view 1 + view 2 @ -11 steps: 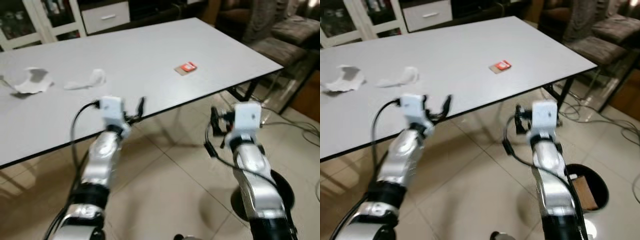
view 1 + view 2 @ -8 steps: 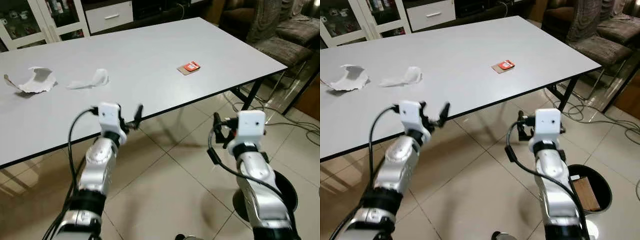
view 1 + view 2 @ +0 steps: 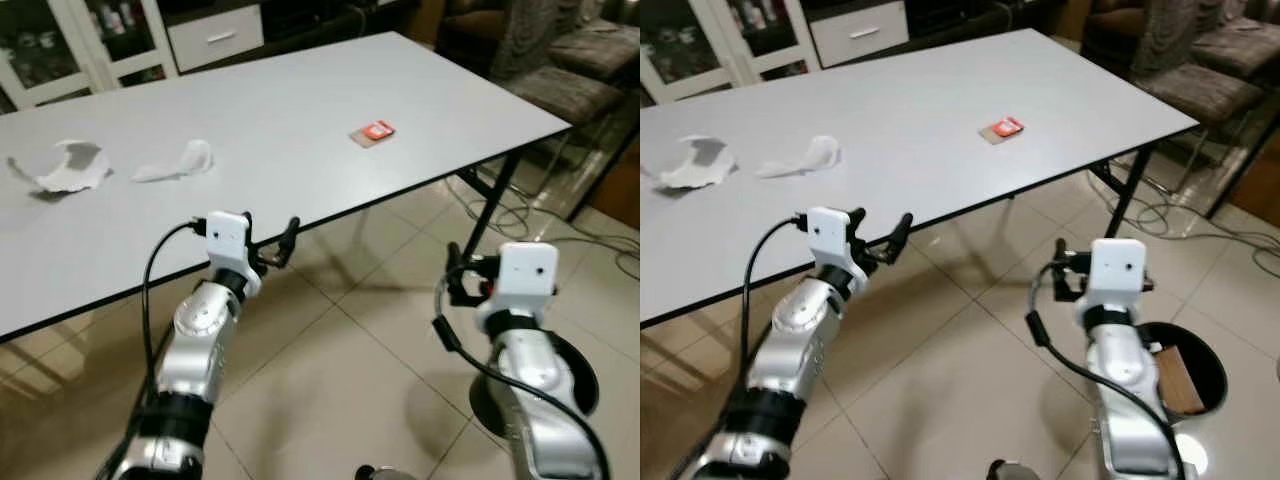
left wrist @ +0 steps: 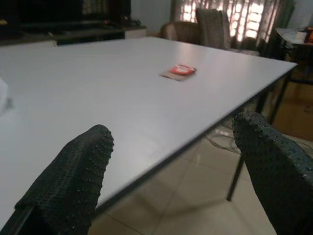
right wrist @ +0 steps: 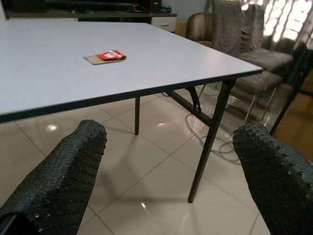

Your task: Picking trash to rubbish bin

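A smooth white counter (image 3: 300, 110) carries a small flat red-and-tan packet (image 3: 372, 132) near its right end and two crumpled white paper scraps, one curled (image 3: 178, 162) and one torn and cupped (image 3: 62, 168), toward its left. The left gripper (image 3: 272, 247), nubbed black fingers spread open, reaches level to the counter's near edge. The right gripper (image 5: 166, 161), likewise open and empty, hangs over the glossy tile floor (image 3: 330, 380) beside a round black bin (image 3: 1185, 370).

I'm looking down on a long white table (image 3: 300, 110) with dark legs, standing on glossy beige floor tiles (image 3: 330, 380). Behind it I see white cabinets (image 3: 120, 35) with glass doors and a drawer. Upholstered chairs (image 3: 560, 70) stand at the far right, with cables (image 3: 560, 235) lying on the floor near them.
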Robot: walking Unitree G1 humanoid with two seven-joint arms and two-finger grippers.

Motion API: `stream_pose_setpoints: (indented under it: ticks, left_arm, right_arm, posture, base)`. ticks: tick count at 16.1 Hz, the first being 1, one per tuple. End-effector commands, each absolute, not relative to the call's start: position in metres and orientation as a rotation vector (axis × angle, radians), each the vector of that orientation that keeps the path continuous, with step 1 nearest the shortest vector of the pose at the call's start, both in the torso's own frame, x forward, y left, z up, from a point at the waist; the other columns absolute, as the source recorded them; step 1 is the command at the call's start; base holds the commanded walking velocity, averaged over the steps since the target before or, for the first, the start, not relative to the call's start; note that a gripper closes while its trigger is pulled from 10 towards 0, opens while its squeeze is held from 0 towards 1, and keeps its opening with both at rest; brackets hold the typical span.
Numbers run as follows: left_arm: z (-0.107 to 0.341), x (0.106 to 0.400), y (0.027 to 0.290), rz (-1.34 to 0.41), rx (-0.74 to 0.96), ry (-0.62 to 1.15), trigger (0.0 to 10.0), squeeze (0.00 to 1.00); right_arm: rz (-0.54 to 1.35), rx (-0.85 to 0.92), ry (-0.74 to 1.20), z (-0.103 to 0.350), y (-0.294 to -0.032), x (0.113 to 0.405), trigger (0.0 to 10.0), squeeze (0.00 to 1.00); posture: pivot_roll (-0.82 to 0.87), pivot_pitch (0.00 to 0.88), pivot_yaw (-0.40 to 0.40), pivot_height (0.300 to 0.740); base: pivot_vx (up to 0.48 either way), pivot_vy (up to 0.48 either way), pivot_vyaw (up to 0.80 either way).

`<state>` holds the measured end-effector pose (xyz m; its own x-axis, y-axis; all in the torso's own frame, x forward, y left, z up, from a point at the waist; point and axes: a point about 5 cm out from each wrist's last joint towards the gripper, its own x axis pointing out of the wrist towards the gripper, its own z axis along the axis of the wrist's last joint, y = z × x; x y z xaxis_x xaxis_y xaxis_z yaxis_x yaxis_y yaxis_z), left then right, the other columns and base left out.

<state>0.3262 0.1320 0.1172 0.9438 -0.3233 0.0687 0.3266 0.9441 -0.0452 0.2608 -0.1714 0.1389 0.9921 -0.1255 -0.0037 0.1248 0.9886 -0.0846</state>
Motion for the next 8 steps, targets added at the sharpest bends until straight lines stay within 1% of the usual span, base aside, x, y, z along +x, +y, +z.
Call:
stream_pose_setpoints:
  ticks: [1, 2, 5, 8]
  left_arm:
    - [0.116, 0.324, 0.132, -0.332, -0.062, -0.052, 10.0, 0.0]
    - [0.114, 0.321, 0.127, -0.349, -0.086, -0.042, 10.0, 0.0]
    - [0.114, 0.319, 0.12, -0.391, -0.098, -0.032, 10.0, 0.0]
    - [0.119, 0.321, 0.115, -0.412, -0.099, -0.039, 10.0, 0.0]
  right_arm:
    - [-0.136, -0.074, -0.014, 0.145, -0.169, 0.262, 10.0, 1.0]
    - [-0.123, -0.087, -0.024, 0.148, -0.161, 0.264, 10.0, 1.0]
    - [-0.082, -0.095, -0.042, 0.152, -0.151, 0.267, 10.0, 1.0]
    - [-0.061, -0.084, -0.065, 0.158, -0.147, 0.27, 10.0, 1.0]
  posture:
    - [-0.15, 0.067, 0.061, 0.74]
    - [-0.15, 0.072, 0.059, 0.74]
    - [-0.16, 0.074, 0.057, 0.74]
    - [-0.16, 0.076, 0.051, 0.74]
  base:
    - [0.0, 0.0, 0.0]
    - [0.0, 0.0, 0.0]
    - [0.0, 0.0, 0.0]
    - [0.0, 0.0, 0.0]
